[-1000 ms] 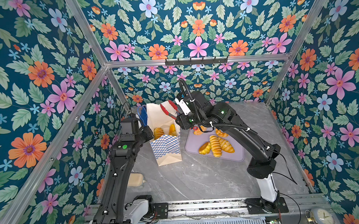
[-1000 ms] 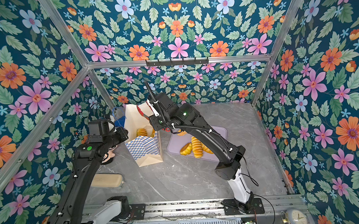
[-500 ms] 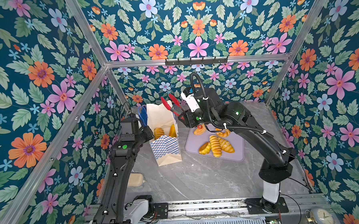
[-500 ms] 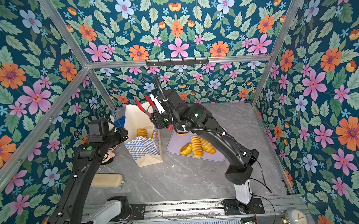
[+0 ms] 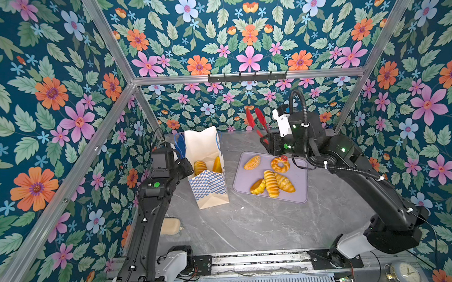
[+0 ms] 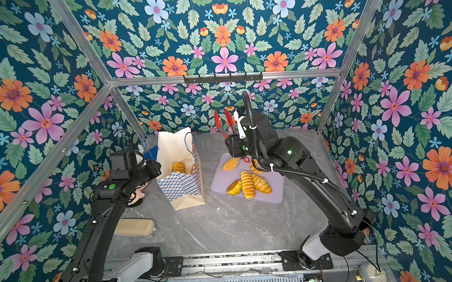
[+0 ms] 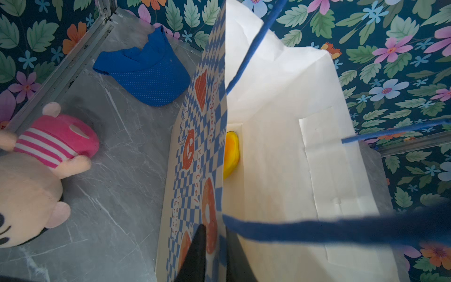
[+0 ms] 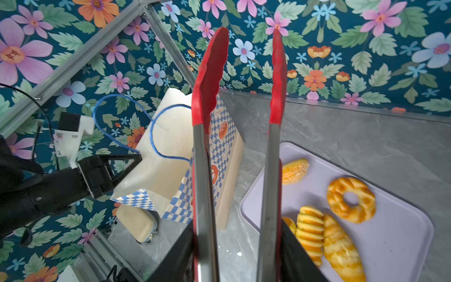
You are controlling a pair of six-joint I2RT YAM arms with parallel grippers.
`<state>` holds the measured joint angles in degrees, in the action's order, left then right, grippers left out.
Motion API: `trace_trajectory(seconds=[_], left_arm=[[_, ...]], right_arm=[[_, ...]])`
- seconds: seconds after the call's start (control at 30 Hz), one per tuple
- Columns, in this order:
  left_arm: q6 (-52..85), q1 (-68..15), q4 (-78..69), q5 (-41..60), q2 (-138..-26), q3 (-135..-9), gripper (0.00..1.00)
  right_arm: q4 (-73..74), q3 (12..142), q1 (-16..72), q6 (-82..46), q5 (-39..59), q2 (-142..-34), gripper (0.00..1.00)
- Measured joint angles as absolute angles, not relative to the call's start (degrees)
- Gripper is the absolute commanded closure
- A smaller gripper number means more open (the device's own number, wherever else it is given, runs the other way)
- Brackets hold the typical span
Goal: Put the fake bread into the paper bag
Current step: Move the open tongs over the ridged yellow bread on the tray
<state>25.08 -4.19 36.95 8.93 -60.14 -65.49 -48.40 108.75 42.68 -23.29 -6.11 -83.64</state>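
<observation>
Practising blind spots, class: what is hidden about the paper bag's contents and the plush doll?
- Cream blue-checkered paper bag: walls hide its floor; both top views show only two golden toy pastries.
- Pink-striped plush doll: cut by the left wrist view's edge; mostly behind the left arm in a top view.

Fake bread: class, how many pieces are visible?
7. Tray: oval bun, ring doughnut, half bun, twisted roll, long loaf. Paper bag: ribbed roll, yellow piece; more possibly hidden.
</observation>
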Motion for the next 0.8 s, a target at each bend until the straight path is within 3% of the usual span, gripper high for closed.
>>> trace_trajectory(seconds=[0.4, 0.8], left_arm=[[25.08, -4.19, 36.91, 8.93, -60.53, -65.52, 0.83], [25.08, -4.19, 36.88, 8.95, -60.84, -65.47, 0.83]], right_arm=[[-47.92, 92.36, 34.94, -29.02, -3.62, -75.09, 0.51], [-53.08, 86.91, 34.02, -29.71, -2.83, -78.76, 0.51]])
